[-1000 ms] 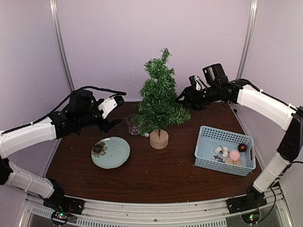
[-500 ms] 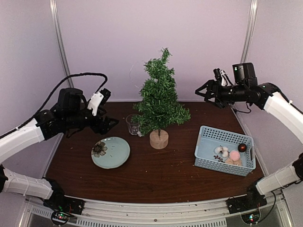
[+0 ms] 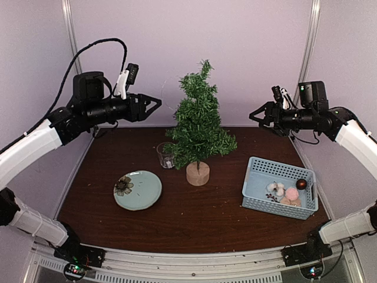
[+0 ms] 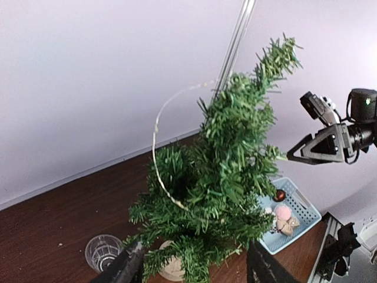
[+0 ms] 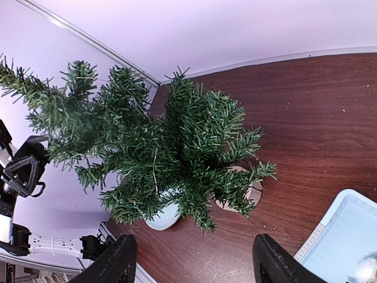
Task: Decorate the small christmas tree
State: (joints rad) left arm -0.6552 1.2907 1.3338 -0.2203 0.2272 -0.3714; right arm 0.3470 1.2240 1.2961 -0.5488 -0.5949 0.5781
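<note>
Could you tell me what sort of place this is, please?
Probably a robotics lab test booth: plain pale lilac wall panels, a metal corner post, and a white left arm and white right arm bolted at a dark brown wooden table.

Crops the fingers of the left gripper (image 4: 191, 266) at the bottom edge of the left wrist view. Buries most of the stump base (image 4: 172, 270) under branches of the small christmas tree (image 4: 227, 177). Cuts off the blue basket (image 5: 347, 230) at the right wrist view's corner. Hides most of the plate (image 5: 164, 217) beneath foliage there. Leaves the ornaments (image 3: 285, 191) in the basket too small to identify from above.
</note>
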